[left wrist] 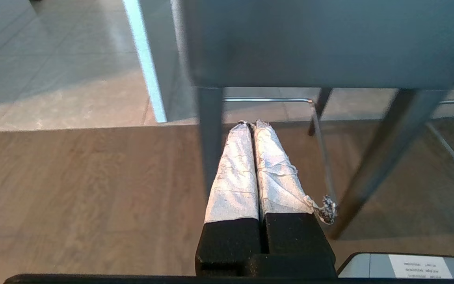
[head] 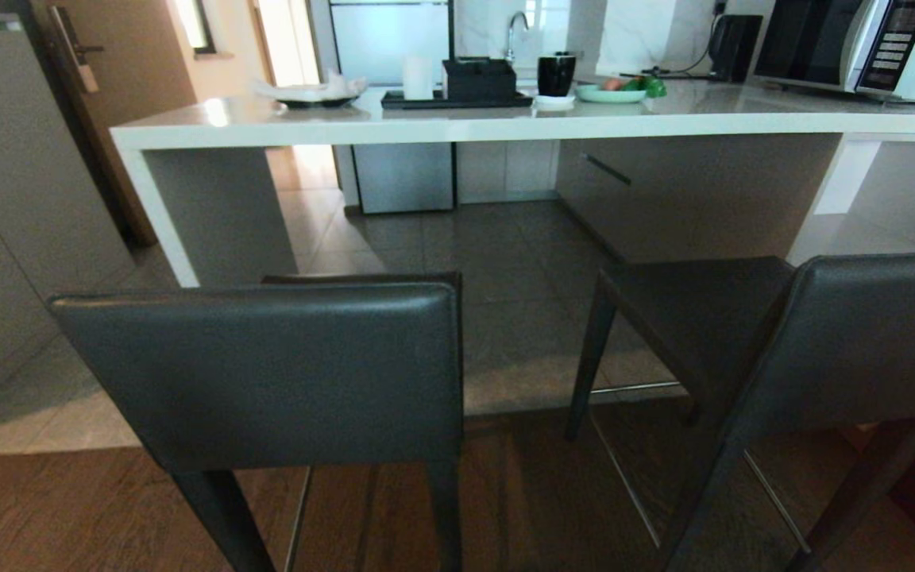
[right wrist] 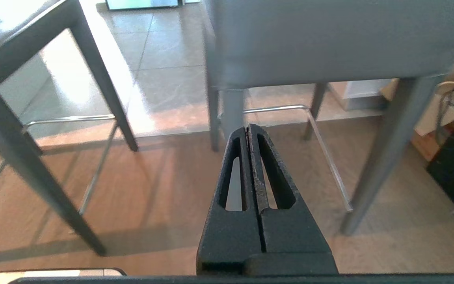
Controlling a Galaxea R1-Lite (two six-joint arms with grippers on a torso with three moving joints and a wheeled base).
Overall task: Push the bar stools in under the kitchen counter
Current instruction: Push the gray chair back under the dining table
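Observation:
Two dark grey bar stools stand pulled out from the kitchen counter [head: 457,127]. The left stool [head: 283,365] faces the counter squarely; the right stool [head: 839,334] is turned at an angle. Neither arm shows in the head view. In the left wrist view my left gripper [left wrist: 252,124], its fingers wrapped in white tape, is shut and empty, low behind the left stool's backrest [left wrist: 329,43] and beside one leg [left wrist: 210,130]. In the right wrist view my right gripper [right wrist: 248,127] is shut and empty, below the right stool's backrest [right wrist: 329,39], with its footrest bar [right wrist: 278,107] beyond.
On the counter stand a black tray [head: 457,99], a black mug [head: 557,73], a green plate [head: 608,93] and a microwave [head: 862,44]. The counter's white side panel [head: 160,214] is at left, a grey cabinet [head: 5,214] beyond. Boxes and cables [right wrist: 451,94] lie right.

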